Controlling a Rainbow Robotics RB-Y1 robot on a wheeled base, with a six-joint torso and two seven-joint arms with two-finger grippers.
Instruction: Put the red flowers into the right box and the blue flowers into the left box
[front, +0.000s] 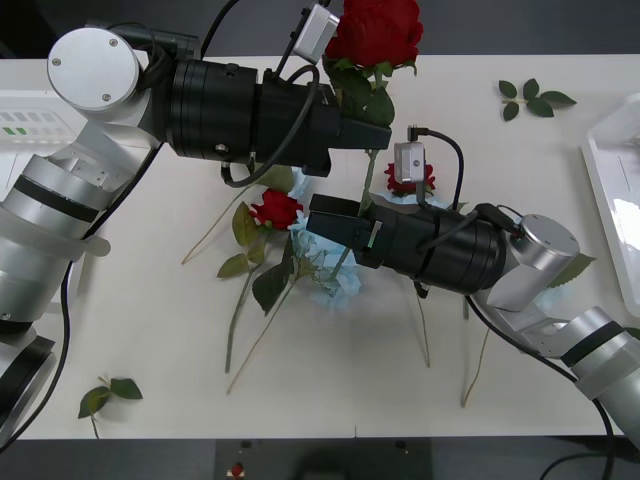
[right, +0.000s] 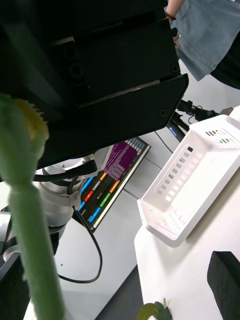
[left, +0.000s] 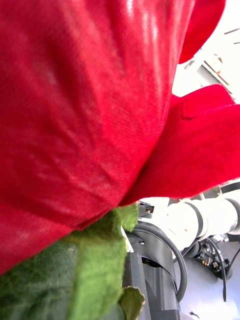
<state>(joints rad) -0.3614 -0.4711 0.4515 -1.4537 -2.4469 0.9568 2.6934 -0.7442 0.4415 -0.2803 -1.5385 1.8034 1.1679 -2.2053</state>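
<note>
1. The left gripper (front: 365, 125), black and reaching in from the upper left of the front view, is holding the raised red rose (front: 375, 30), an artificial deep-red fabric head on a long thin green stem (right: 30, 250). Judging by how high the head is sitting, at the top centre of the frame, this gripper is clamped on the stem just under the leaves. In the left wrist view the petals are pressing right up against the camera.
2. The right gripper (front: 318, 225) is pointing leftward at the centre of the front view. One black finger (right: 225, 282) is showing at the lower right corner of its wrist view, so I judge the jaws to be standing wide, with nothing gripped.
3. The stem's long axis is running from the head at top centre down toward frame centre, crossing just in front of the right gripper. The coming move turns on that crossing, since the stem is lying at one side of the gap, not centred in it.
4. The right box (front: 603, 180), a shallow white translucent plastic tray, is lying at the far right edge, nearer the right arm.
5. The left box (right: 200, 170), a matching slotted white tray, is sitting at the table's end.
6. The pale blue flowers (front: 335, 288) and another red rose (front: 277, 208) are lying on the table at centre.
7. A screen (right: 112, 180) with coloured bars is showing; its writing is too small to read.
</note>
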